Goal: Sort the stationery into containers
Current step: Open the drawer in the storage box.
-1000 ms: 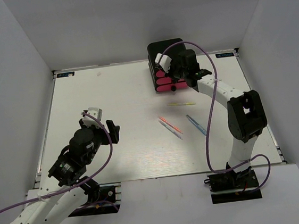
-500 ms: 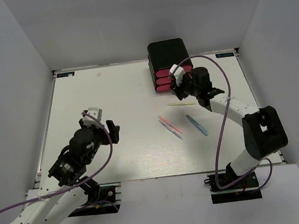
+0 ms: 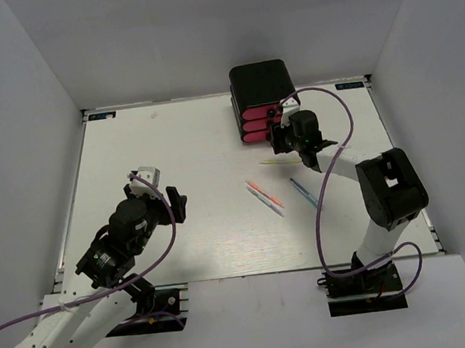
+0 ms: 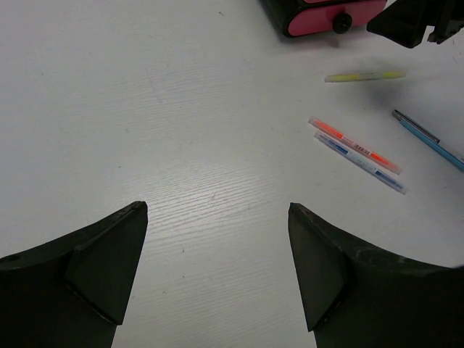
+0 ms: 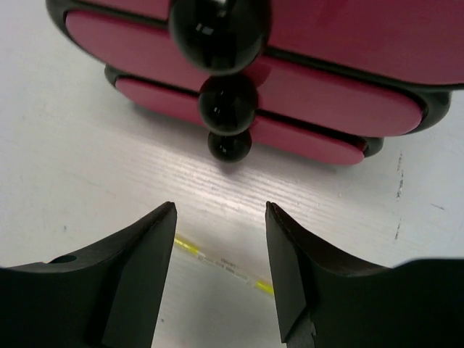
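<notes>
- Two claws were in play. The right claw (image 5: 220, 217) hung low just in front of the drawer box (image 3: 260, 84), its fingers spread apart with nothing gripped.
- Three black knobs (image 5: 228, 104) lined up one above another dead ahead of it in the right wrist view. Each sat on a pink-red drawer front (image 5: 341, 94), and the claw touched none of them.
- That box stood at the far edge of the white table (image 3: 171, 147), right of centre, black top up and pink fronts facing near.
- Right under the open fingers lay the yellow stick (image 3: 281, 161), flat on the table just near of the box and running left to right. The wrist view showed it crossing the gap below the fingertips.
- Nearer, around mid-table, the orange pen (image 3: 264, 192) and the blue pen (image 3: 269, 202) lay side by side, parallel and on a slant, almost touching.
- The light-blue pen (image 3: 305, 193) lay to their right, apart from the pair but on much the same slant, close beside the right arm.
- All four pieces were out on the table, outside the box.
- Over on the near left, the left claw (image 4: 217, 275) hovered above bare table, well apart from every pen, fingers wide apart and holding nothing.
</notes>
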